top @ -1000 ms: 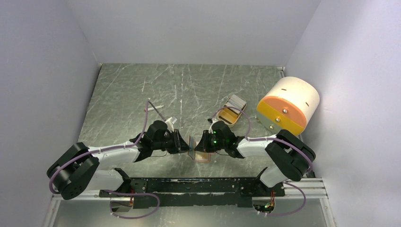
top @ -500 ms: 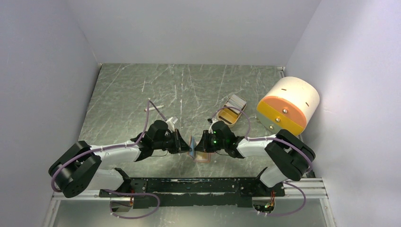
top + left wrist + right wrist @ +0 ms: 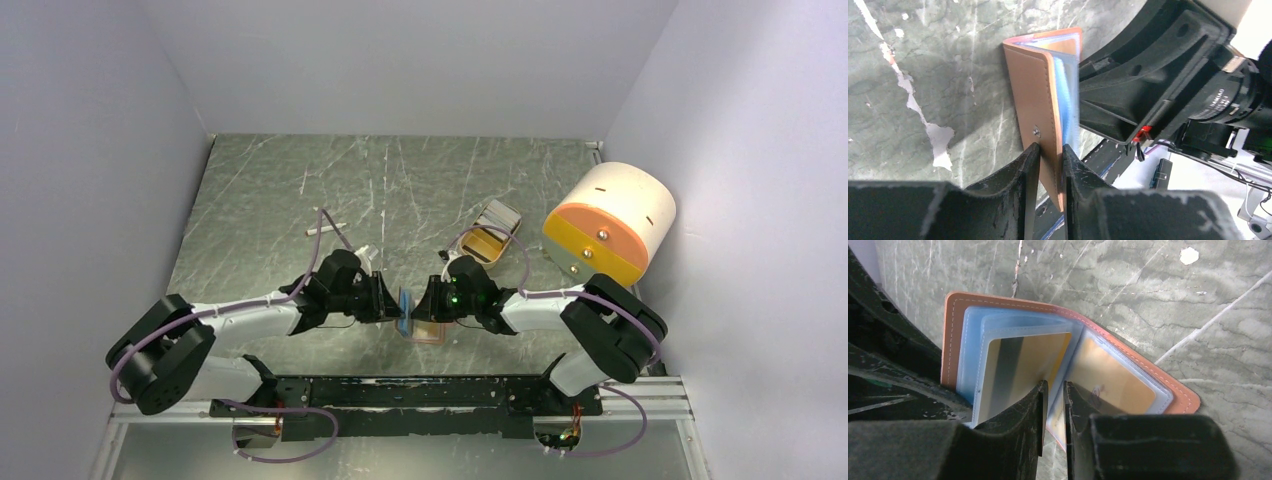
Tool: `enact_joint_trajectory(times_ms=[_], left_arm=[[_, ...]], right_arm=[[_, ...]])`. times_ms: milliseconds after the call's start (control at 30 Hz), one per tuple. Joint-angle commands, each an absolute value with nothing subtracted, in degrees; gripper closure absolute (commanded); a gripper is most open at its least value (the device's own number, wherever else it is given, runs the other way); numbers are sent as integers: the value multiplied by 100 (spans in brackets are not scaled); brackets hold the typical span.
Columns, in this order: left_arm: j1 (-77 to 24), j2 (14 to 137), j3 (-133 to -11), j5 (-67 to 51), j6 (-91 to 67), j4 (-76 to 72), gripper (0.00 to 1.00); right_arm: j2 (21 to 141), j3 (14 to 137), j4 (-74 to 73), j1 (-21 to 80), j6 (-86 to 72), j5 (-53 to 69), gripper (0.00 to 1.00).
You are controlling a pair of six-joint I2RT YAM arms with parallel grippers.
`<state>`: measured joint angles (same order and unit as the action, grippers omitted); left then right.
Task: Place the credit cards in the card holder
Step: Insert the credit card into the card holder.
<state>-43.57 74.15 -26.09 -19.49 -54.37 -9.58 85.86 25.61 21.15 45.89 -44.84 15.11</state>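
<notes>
Toward the left of the grey-green marbled table (image 3: pixel 260 200) we see a small white stick (image 3: pixel 325 228) lying alone, well apart from everything else. Right of it, near the front edge, the left end effector (image 3: pixel 388 300) reaches rightward. In its wrist view its fingers (image 3: pixel 1030 170) are pinched tight on the outer cover of the reddish-brown leather bifold card holder (image 3: pixel 1035 100), just below the tiny metal snap button (image 3: pixel 1036 131).

We find the card holder held open like a book between the two arms, with a light blue inner leaf (image 3: pixel 1068 95) showing behind the clamped cover. We cannot tell whether its lower cover rests on the table.

From the right wrist we see an orange-yellow card (image 3: pixel 1018 365) with a dark stripe sitting in a clear sleeve, and a second golden card (image 3: pixel 1113 382) in the sleeve beside it.

The right end effector (image 3: pixel 1055 387) stands narrow over the fold, a thin pale edge in the gap. We cannot tell whether it grips that edge.

Further right and back lies a tan oblong tray with rounded ends (image 3: pixel 480 245), a whitish card (image 3: pixel 500 213) at its far end. Just beside it stands a big cream-and-orange cylinder (image 3: pixel 610 225).
</notes>
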Motion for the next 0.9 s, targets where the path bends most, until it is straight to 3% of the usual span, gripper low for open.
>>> enact_joint_trajectory(times_ms=[0, 867], left_arm=[[-4343, 7667, -2650, -1969, -5320, -1088, 73], [-4415, 7681, -2593, -2551, -5468, -1965, 66]], right_arm=[[8603, 2558, 2122, 4624, -4473, 1424, 77], [8474, 2834, 1828, 4623, -4412, 1157, 72]])
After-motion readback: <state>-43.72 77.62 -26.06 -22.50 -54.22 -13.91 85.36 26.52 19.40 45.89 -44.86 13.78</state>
